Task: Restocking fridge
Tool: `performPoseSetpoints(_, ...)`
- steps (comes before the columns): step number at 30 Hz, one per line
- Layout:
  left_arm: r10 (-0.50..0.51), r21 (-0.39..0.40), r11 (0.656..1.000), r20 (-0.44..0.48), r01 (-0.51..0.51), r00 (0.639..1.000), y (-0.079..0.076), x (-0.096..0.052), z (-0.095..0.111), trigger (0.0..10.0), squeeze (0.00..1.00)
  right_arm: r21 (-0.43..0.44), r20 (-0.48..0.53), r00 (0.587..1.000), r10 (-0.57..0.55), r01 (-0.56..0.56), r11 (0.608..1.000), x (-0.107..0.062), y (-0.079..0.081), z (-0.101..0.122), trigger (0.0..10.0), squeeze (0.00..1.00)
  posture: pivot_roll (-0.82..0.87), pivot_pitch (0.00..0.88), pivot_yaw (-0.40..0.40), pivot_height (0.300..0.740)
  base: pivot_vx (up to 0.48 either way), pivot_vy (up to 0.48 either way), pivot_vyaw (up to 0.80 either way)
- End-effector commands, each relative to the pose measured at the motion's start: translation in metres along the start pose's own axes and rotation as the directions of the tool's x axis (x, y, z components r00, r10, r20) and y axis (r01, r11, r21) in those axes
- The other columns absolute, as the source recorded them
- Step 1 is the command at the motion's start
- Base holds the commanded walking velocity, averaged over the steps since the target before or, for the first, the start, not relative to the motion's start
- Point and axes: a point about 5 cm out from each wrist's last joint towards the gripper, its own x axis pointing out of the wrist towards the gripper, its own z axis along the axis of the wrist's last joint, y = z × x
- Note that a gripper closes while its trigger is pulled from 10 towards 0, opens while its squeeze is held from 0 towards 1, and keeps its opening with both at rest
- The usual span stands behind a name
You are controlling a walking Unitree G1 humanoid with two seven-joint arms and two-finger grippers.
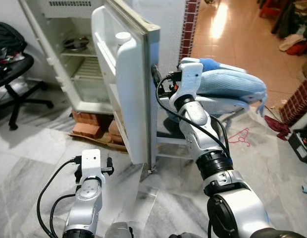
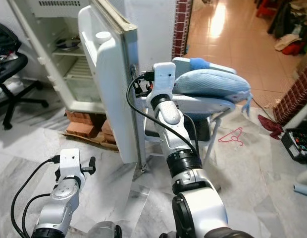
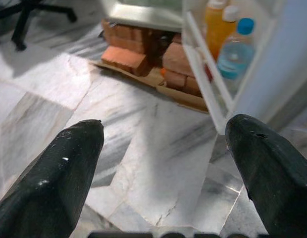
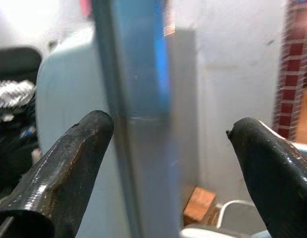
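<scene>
**A:** Where do you stand with the fridge (image 1: 69, 59)?

**B:** Your right gripper (image 4: 168, 148) is up at the outer edge of the open fridge door (image 1: 128, 94), jaws apart, with the door's edge running between the two fingers in the right wrist view. They don't look clamped on it. Your left gripper (image 3: 163, 163) hangs low over the marble floor (image 3: 143, 148), jaws apart too, holding nothing.

**A:** And the stock?

**B:** Already in the door's lower rack you can see an orange bottle (image 3: 218, 25) and a clear bottle with a blue cap (image 3: 235, 52). A white cap (image 1: 123, 37) shows in the top door rack, and a dark bowl (image 1: 76, 43) sits on an inner shelf. Neither gripper carries anything to put in, so I'd judge the step in hand is handling the door, not placing.

**A:** How should I move it?

**B:** Keep the edge centred between the fingers and follow the door's arc around its hinge instead of pushing straight. Go slowly: the fridge stands on bricks (image 1: 91, 124), so a hard shove could rock it. Watch your right elbow, since the chair with the blue cushion (image 1: 228, 82) is just beside that arm. Keep the left gripper low and away from the door's swing.
</scene>
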Motion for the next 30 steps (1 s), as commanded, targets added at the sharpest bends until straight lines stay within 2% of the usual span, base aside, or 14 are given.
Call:
performPoseSetpoints(1, 0.02, 0.005, 1.0, -0.018, -0.02, 1.0, 0.004, -0.001, -0.002, 10.0, 0.0, -0.02, -0.026, 1.0, -0.002, 0.002, 1.0, -0.003, -0.001, -0.007, 10.0, 0.0, 0.16, 0.027, 0.009, 0.74, 0.0, 0.0, 0.8)
performPoseSetpoints(10, 0.02, 0.019, 1.0, -0.029, -0.019, 0.999, 0.003, -0.001, 0.0, 10.0, 0.0, -0.064, -0.038, 0.995, -0.097, 0.094, 0.993, 0.006, -0.003, -0.006, 10.0, 0.0, 0.18, 0.028, 0.005, 0.74, 0.0, 0.0, 0.57)
performPoseSetpoints(14, 0.029, 0.019, 0.999, -0.037, -0.028, 0.999, 0.005, -0.003, -0.001, 10.0, 0.0, 0.006, -0.021, 1.0, -0.01, 0.01, 1.0, 0.008, 0.005, -0.003, 10.0, 0.0, 0.19, 0.028, -0.003, 0.74, 0.0, 0.0, 0.0)
performPoseSetpoints(17, 0.034, 0.012, 0.999, -0.043, -0.034, 0.998, 0.006, -0.004, -0.002, 10.0, 0.0, 0.147, -0.007, 0.98, 0.198, -0.195, 0.97, 0.001, 0.023, -0.006, 10.0, 0.0, 0.19, 0.031, -0.006, 0.74, 0.0, 0.0, 0.0)
performPoseSetpoints(19, 0.031, 0.014, 0.999, -0.044, -0.03, 0.999, 0.005, -0.005, -0.002, 10.0, 0.0, 0.245, 0.016, 0.943, 0.333, -0.326, 0.913, -0.005, 0.037, -0.004, 10.0, 0.0, 0.19, 0.032, -0.006, 0.74, 0.0, 0.0, 0.0)
performPoseSetpoints(21, 0.022, 0.017, 1.0, -0.04, -0.022, 0.999, 0.004, -0.005, -0.001, 10.0, 0.0, 0.36, 0.093, 0.845, 0.527, -0.522, 0.773, -0.019, 0.058, 0.006, 10.0, 0.0, 0.18, 0.032, -0.003, 0.74, 0.0, 0.0, 0.0)
performPoseSetpoints(22, 0.022, 0.017, 1.0, -0.04, -0.022, 0.999, 0.004, -0.005, -0.001, 10.0, 0.0, 0.36, 0.093, 0.845, 0.527, -0.522, 0.773, -0.019, 0.058, 0.006, 10.0, 0.0, 0.18, 0.032, -0.003, 0.74, 0.0, 0.0, 0.0)
performPoseSetpoints(23, 0.013, 0.021, 1.0, -0.04, -0.012, 0.999, 0.003, -0.004, -0.001, 10.0, 0.0, 0.425, 0.2, 0.7, 0.685, -0.692, 0.583, -0.04, 0.074, 0.023, 10.0, 0.0, 0.18, 0.031, -0.002, 0.74, 0.0, 0.0, 0.0)
performPoseSetpoints(25, 0.008, 0.024, 1.0, -0.04, -0.007, 0.999, 0.003, -0.004, -0.001, 10.0, 0.0, 0.44, 0.249, 0.613, 0.75, -0.761, 0.476, -0.054, 0.082, 0.032, 10.0, 0.0, 0.18, 0.03, -0.001, 0.74, 0.0, 0.0, 0.0)
performPoseSetpoints(26, 0.007, 0.024, 1.0, -0.041, -0.006, 0.999, 0.003, -0.004, -0.001, 10.0, 0.0, 0.425, 0.237, 0.608, 0.758, -0.766, 0.482, -0.056, 0.083, 0.03, 10.0, 0.0, 0.18, 0.03, -0.001, 0.74, 0.0, 0.0, 0.0)
performPoseSetpoints(27, 0.003, 0.028, 1.0, -0.041, -0.001, 0.999, 0.002, -0.003, 0.0, 10.0, 0.0, 0.307, 0.119, 0.696, 0.708, -0.704, 0.641, -0.051, 0.074, 0.009, 10.0, 0.0, 0.17, 0.029, 0.001, 0.74, 0.0, 0.0, 0.0)
performPoseSetpoints(28, 0.0, 0.027, 1.0, -0.035, 0.001, 0.999, 0.002, -0.003, 0.001, 10.0, 0.0, 0.257, 0.055, 0.74, 0.67, -0.659, 0.707, -0.048, 0.069, -0.003, 10.0, 0.0, 0.17, 0.029, 0.001, 0.74, 0.0, 0.0, 0.0)
performPoseSetpoints(29, -0.002, 0.026, 1.0, -0.03, 0.003, 1.0, 0.002, -0.003, 0.001, 10.0, 0.0, 0.229, 0.018, 0.765, 0.644, -0.63, 0.742, -0.046, 0.065, -0.011, 10.0, 0.0, 0.17, 0.029, 0.001, 0.74, 0.0, 0.0, 0.0)
performPoseSetpoints(30, -0.009, 0.026, 1.0, -0.019, 0.009, 1.0, 0.001, -0.003, 0.003, 10.0, 0.0, 0.073, -0.093, 0.854, 0.512, -0.507, 0.859, -0.044, 0.042, -0.034, 10.0, 0.0, 0.17, 0.028, 0.0, 0.74, 0.0, 0.0, 0.0)
